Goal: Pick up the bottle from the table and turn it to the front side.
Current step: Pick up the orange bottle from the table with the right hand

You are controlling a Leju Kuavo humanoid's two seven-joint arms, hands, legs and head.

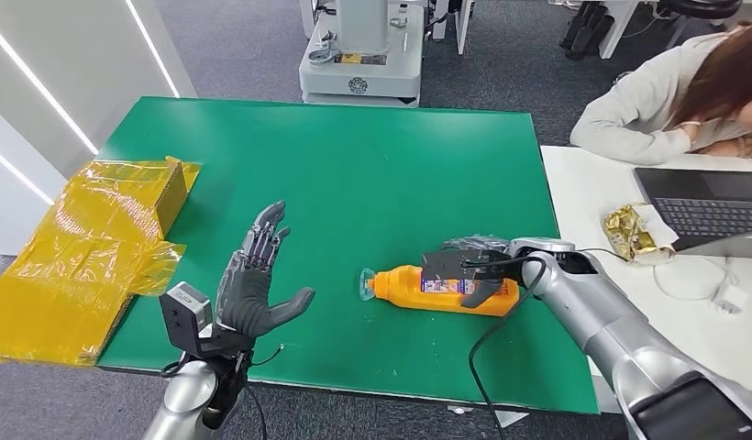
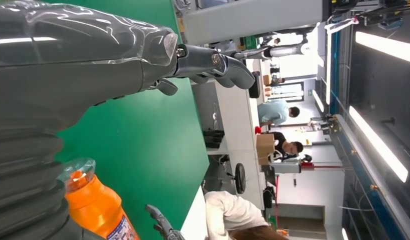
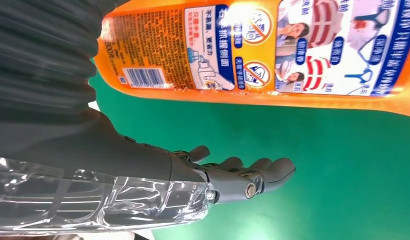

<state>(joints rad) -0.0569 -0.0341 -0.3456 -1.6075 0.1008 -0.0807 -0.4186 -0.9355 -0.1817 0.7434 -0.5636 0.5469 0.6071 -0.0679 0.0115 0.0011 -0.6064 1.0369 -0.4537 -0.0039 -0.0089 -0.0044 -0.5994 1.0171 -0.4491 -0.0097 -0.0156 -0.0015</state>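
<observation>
The right hand (image 1: 473,268) lies over the base end of the orange bottle (image 1: 409,286) on the green table (image 1: 372,165), toward four o'clock of the tabletop in the head view. Its fingers do not clasp the bottle: in the right wrist view the fingers (image 3: 243,175) are stretched out together over bare green, with the bottle (image 3: 273,55) just beside the palm. The left hand (image 1: 255,275) is raised above the table's near edge toward seven o'clock, fingers spread and pointing upward, holding nothing.

The bottle lies on its side, its clear cap (image 1: 367,284) pointing toward nine o'clock and its base under the right hand. It is bright orange with a blue and white label. The right wrist view shows that label close: a barcode, small printed text, round warning signs and little pictures. The left wrist view shows the cap (image 2: 75,170) and orange shoulder past the left hand's grey cover (image 2: 53,75).

A cardboard box (image 1: 88,257) wrapped in yellow film sits at nine o'clock, overhanging the table's left edge; what it holds cannot be seen.

At two o'clock a person (image 1: 666,101) leans on a white table (image 1: 583,192) beside a laptop (image 1: 702,206) and a gold wrapper (image 1: 634,231). The left wrist view shows more people (image 2: 278,112) farther back in the room
</observation>
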